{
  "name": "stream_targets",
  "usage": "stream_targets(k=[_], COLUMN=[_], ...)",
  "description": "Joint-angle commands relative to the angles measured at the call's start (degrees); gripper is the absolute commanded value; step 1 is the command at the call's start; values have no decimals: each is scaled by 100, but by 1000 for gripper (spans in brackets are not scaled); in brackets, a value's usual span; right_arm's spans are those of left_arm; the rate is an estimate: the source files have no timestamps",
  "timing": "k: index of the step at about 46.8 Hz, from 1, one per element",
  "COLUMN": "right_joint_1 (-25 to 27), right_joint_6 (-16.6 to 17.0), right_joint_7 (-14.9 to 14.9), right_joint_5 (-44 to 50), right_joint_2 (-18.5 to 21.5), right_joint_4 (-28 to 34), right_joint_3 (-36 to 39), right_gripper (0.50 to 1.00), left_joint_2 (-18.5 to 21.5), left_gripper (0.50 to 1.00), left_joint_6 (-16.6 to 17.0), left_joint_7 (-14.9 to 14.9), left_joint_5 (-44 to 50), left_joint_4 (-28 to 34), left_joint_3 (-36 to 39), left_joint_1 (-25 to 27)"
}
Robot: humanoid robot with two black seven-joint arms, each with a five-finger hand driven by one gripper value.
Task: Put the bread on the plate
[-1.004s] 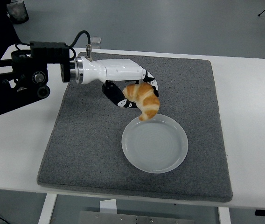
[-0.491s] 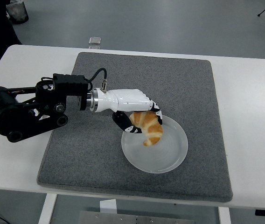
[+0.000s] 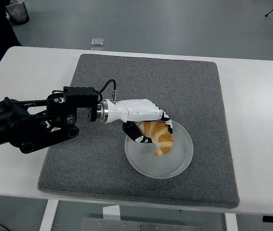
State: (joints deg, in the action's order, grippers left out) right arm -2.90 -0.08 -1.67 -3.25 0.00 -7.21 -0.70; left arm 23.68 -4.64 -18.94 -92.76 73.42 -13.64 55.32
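A golden croissant [image 3: 160,137] is in my left hand [image 3: 148,127], whose white and black fingers are curled around its upper end. The bread hangs over the middle of the pale round plate [image 3: 179,161], its lower tip at or just above the plate's surface; I cannot tell if it touches. The plate sits on the grey mat [image 3: 93,159], right of centre and toward the near side. My black left arm [image 3: 35,125] reaches in from the left edge, low over the mat. No right arm shows in the head view.
The grey mat covers most of the white table [image 3: 261,125]. A small clear object [image 3: 97,42] shows just beyond the table's far edge. Grey floor lies beyond the table.
My left hand carried the croissant down and toward the near side, from above the plate's far rim to low over the plate's middle. The arm dropped closer to the mat.
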Motion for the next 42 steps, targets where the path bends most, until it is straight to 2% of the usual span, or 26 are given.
stream_targets(k=[1, 27, 28, 30, 35, 39, 42], right_joint_1=[0, 0, 0, 0, 0, 0, 0], right_joint_6=[-1, -1, -9, -1, -1, -1, -1], right_joint_7=[0, 0, 0, 0, 0, 0, 0], right_joint_5=[0, 0, 0, 0, 0, 0, 0], right_joint_2=[0, 0, 0, 0, 0, 0, 0], right_joint_4=[0, 0, 0, 0, 0, 0, 0], right_joint_3=[0, 0, 0, 0, 0, 0, 0], right_gripper=[952, 954, 952, 952, 952, 952, 952], left_joint_2=[-65, -74, -74, -74, -74, -74, -74], left_gripper=[500, 500, 510, 576, 683, 730, 737], left_joint_6=[-2, -2, -2, 7, 25, 25, 25], left_joint_7=[-4, -4, -4, -4, -4, -4, -4], left_joint_5=[4, -5, -5, -5, 4, 4, -5], left_joint_4=[6, -64, -73, -82, -82, -82, -82], left_joint_3=[1, 186, 186, 186, 186, 186, 195], left_joint_1=[-21, -21, -21, -21, -30, -91, -161])
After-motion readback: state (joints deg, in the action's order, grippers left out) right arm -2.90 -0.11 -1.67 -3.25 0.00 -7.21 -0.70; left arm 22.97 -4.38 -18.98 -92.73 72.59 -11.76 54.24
